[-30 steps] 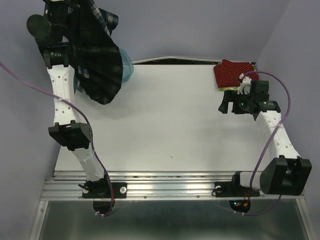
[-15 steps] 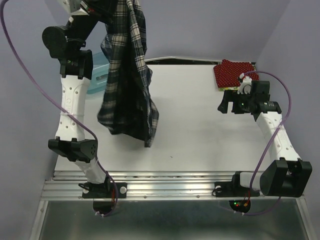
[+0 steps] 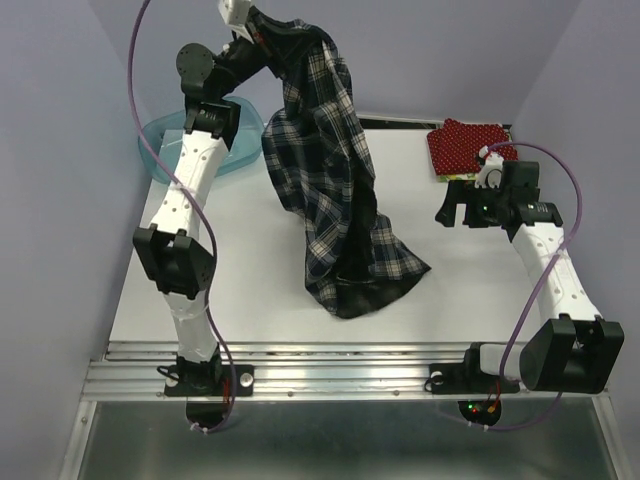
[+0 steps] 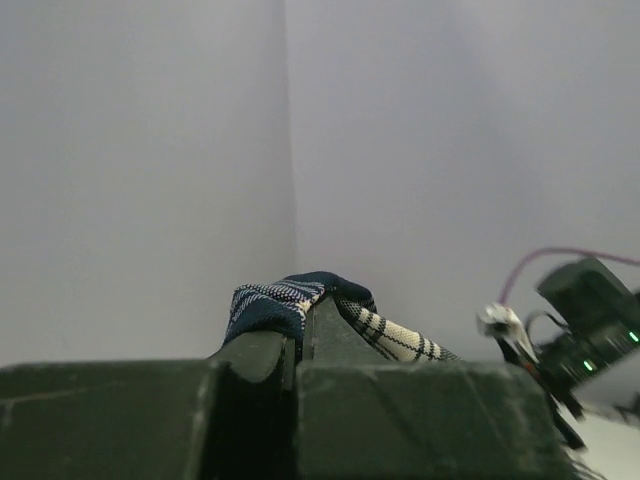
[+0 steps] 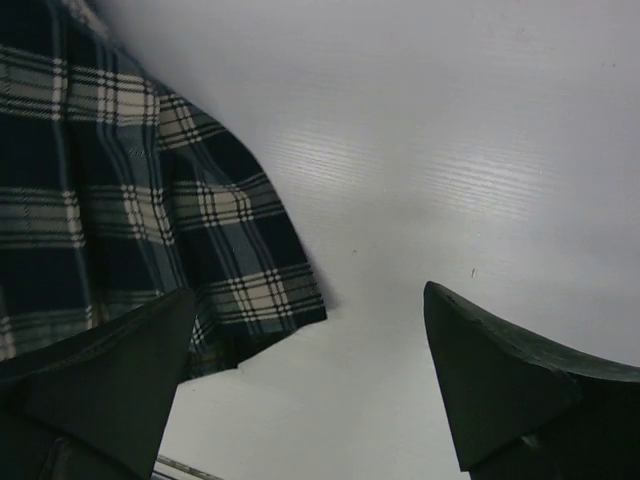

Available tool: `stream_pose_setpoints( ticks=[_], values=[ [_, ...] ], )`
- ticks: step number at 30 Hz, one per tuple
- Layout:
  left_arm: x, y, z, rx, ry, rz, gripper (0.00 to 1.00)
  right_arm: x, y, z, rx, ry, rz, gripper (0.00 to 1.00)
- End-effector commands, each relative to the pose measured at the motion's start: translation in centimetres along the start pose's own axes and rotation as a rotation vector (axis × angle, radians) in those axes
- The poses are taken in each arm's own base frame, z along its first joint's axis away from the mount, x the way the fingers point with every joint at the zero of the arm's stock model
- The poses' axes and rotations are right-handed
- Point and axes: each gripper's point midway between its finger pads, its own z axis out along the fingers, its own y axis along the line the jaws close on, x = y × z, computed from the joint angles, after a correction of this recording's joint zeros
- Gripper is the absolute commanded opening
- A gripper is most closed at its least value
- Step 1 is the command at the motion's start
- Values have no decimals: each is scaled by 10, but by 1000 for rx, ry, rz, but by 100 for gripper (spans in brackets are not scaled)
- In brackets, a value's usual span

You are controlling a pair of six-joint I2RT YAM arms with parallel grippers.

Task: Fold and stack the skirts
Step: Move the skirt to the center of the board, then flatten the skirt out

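Note:
High at the back, my left gripper (image 3: 268, 28) is shut on one edge of the plaid skirt (image 3: 330, 190). The skirt hangs down in a long drape, and its lower hem lies crumpled on the table near the middle. In the left wrist view, a fold of plaid skirt (image 4: 270, 305) is pinched in my left gripper (image 4: 300, 325). A folded red skirt (image 3: 462, 145) lies at the far right corner, with a thin yellowish edge under it. Just in front of it, my right gripper (image 3: 452, 212) hovers open and empty. My right gripper (image 5: 308, 300) looks down past the plaid skirt (image 5: 120, 200) hem.
A translucent teal tub (image 3: 160, 150) stands at the far left corner, partly behind my left arm. The white table (image 3: 470, 300) ends in a metal rail at the near side. Purple walls close in the back and both sides.
My left arm has swung the plaid skirt from over the tub at far left rightward over the table. Its hem now rests on the surface. The right arm has not moved.

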Motion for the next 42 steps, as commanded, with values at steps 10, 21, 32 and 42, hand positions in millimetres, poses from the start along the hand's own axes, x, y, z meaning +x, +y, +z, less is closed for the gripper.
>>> stream_pose_setpoints(
  ticks=[10, 21, 32, 42],
  values=[
    [248, -124, -191, 168, 945, 209, 0, -25, 2, -2, -18, -67, -42, 100],
    [431, -281, -198, 465, 1240, 257, 0, -46, 16, 16, -134, -35, -9, 100],
    [346, -298, -124, 413, 904, 338, 99, -77, 37, 23, -249, -32, -10, 94],
    [179, -145, -197, -47, 782, 16, 87, -94, 95, 42, -358, -22, -84, 92]
  ],
)
